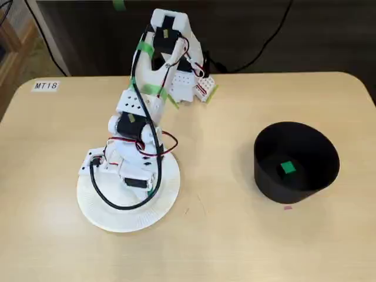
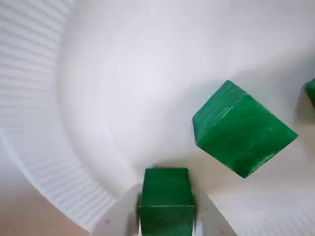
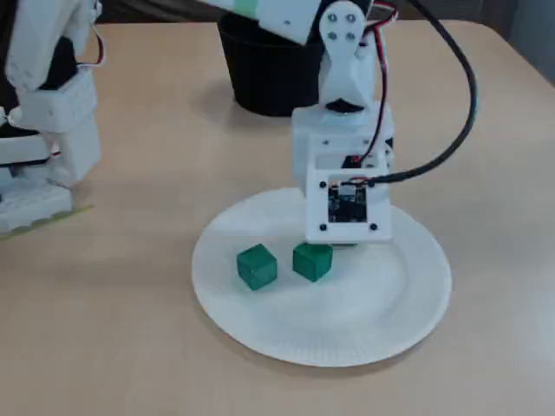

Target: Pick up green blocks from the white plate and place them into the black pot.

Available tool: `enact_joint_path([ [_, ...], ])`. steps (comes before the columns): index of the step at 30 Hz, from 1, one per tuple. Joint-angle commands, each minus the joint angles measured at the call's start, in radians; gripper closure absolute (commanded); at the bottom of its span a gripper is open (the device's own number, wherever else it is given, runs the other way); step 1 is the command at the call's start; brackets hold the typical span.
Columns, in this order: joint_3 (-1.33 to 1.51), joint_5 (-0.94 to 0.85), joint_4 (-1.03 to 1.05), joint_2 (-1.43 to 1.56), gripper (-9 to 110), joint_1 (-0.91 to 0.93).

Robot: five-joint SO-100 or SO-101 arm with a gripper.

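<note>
In a fixed view the arm folds down over the white plate, hiding its contents. One potted cube lies in the round matte black pot, well apart across the pale desk. In the wrist view the jaws are clamped on a square-edged held block, low over the plate's smooth floor beside its fluted paper rim, likely ready for lifting. A loose block sits nearby, corner-on. In a fixed view, two cubes show; which is held, I cannot tell.
</note>
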Motion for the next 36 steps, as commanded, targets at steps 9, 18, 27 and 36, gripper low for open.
enact_joint_path([
  [9, -0.074, 0.074, -0.064, 0.549, 104, -0.100],
  [18, -0.008, 0.299, -0.005, 0.693, 104, -0.563],
  [27, 0.117, 0.453, 0.035, 0.676, 104, -0.882],
  [36, 0.377, 0.600, -0.212, 0.670, 104, -0.986],
])
